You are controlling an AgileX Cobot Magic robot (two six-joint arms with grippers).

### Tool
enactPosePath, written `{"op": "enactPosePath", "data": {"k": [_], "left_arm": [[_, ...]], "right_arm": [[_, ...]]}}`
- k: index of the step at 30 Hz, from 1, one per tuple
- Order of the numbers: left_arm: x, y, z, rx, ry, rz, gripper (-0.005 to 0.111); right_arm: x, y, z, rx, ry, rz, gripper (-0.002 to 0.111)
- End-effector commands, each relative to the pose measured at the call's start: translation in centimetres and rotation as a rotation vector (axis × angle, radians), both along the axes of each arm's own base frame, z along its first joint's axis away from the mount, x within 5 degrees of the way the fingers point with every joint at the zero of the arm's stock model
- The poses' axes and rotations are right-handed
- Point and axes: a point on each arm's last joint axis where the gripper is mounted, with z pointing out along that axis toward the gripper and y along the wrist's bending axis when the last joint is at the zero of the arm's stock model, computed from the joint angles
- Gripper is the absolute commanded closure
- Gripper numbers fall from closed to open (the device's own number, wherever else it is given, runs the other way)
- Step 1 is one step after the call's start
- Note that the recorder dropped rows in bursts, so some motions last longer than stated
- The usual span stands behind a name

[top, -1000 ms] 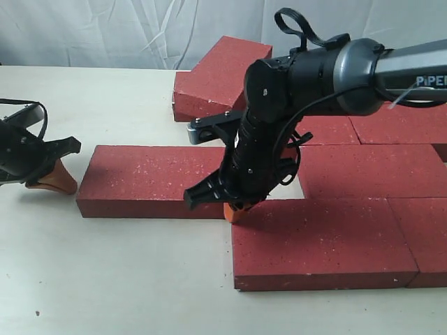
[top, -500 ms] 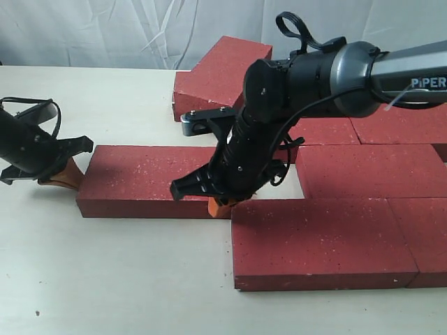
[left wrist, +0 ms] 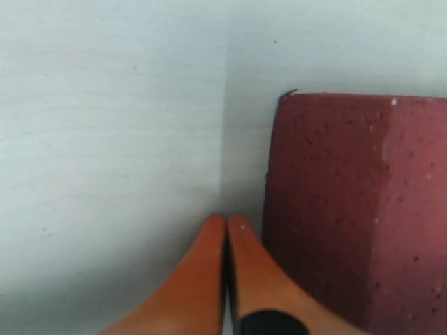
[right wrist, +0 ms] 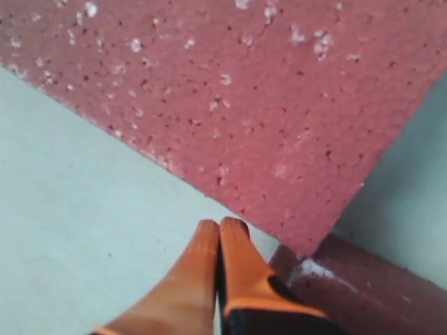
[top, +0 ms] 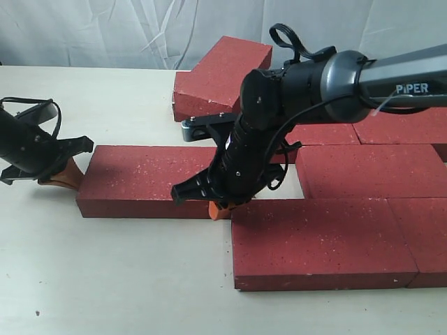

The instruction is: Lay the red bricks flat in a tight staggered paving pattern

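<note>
A loose red brick [top: 150, 180] lies flat left of the paved group, its right end under my right arm. My left gripper [top: 59, 174] is shut and empty, its orange fingertips on the table at the brick's left end; the left wrist view shows the gripper [left wrist: 227, 223] beside that brick end [left wrist: 356, 209]. My right gripper [top: 218, 208] is shut and empty, at the loose brick's front edge by the corner of the front paved brick [top: 321, 241]. In the right wrist view the gripper [right wrist: 220, 227] hangs over the table beside the brick [right wrist: 244, 91] and a second brick's corner [right wrist: 363, 279].
Flat bricks fill the right side in rows [top: 370, 167]. At the back one brick [top: 223, 73] leans tilted on another. A narrow gap of pale table shows between the loose brick and the middle row. Bare table [top: 119, 279] stretches along the front and left.
My left gripper has moved right, up to the loose brick's left end. My right gripper has shifted a little left along the brick's front edge. The brick looks unmoved.
</note>
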Motion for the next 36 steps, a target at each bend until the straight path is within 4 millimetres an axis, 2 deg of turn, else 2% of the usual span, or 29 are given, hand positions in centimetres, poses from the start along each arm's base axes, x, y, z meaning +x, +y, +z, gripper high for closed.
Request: {"op": "enactPosePath", "data": {"k": [1, 14, 17, 21, 27, 36], "left_arm": [[0.0, -0.3, -0.5, 0.01, 0.002, -0.011, 0.107], [0.0, -0.3, -0.5, 0.01, 0.002, -0.011, 0.107], [0.0, -0.3, -0.5, 0.01, 0.002, -0.011, 0.107], [-0.1, -0.4, -0.5, 0.003, 0.008, -0.011, 0.107], [-0.1, -1.9, -0.5, 0.008, 0.004, -0.058, 0.107], [-0.2, -3.1, -0.5, 0.009, 0.0, -0.091, 0.107]], "right_arm": [[0.4, 0.0, -0.1, 0.01, -0.04, -0.002, 0.109], [0.0, -0.2, 0.5, 0.005, -0.019, 0.006, 0.109], [-0.4, -0.4, 1.9, 0.014, -0.021, 0.014, 0.109], [-0.5, -0.3, 4.8, 0.099, -0.092, -0.014, 0.109], [-0.1, -0.2, 7.8, 0.218, -0.223, -0.068, 0.109], [-0.1, -0.2, 7.9, 0.223, -0.231, -0.07, 0.109]]}}
